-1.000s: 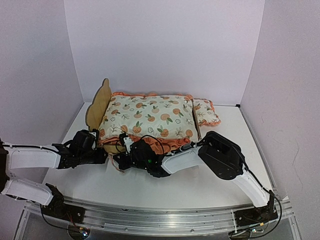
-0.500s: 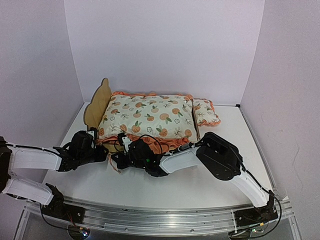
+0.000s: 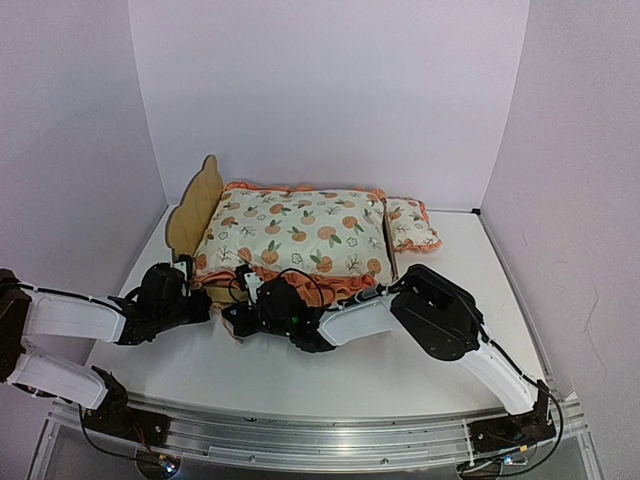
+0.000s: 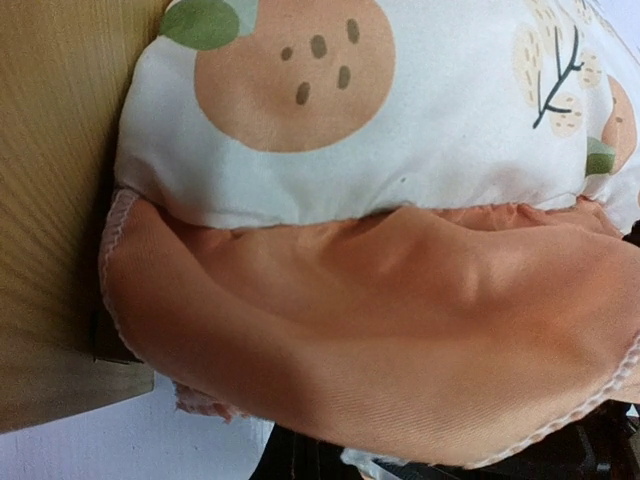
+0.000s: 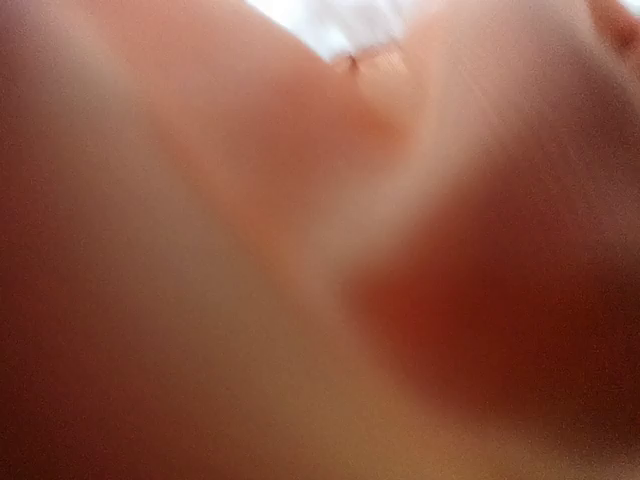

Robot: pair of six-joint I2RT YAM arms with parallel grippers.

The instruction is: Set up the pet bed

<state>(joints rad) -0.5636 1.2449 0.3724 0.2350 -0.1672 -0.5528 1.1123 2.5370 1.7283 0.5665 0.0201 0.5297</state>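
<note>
**Pet bed on table, both grippers at its near long side**

The pet bed (image 3: 190, 225) stands on the white table (image 3: 330, 375), toward the back wall. Its long side faces the arms and its plywood headboard (image 4: 50, 180) is upright at the left end.

The fruit-print mattress cushion (image 3: 295, 232) lies on the bed and covers most of the base. Its orange ruffle (image 4: 400, 330) spills over the bed's near edge. The small matching pillow (image 3: 411, 222) lies on the table just past the bed's right end, beside the cushion.

The left gripper (image 3: 198, 298) sits low at the bed's near corner, at the headboard end. The left wrist view shows the cushion corner pressed against the headboard, with ruffle hanging below it. The jaws are closed. The fingers are not clearly seen, so a hold on anything cannot be confirmed.

The right gripper (image 3: 240, 308) is tucked into the ruffle along the bed's near side, just right of the left gripper. The right wrist view is filled with blurred orange fabric. The jaws are closed, and it cannot be told whether fabric is pinched between them.
</note>
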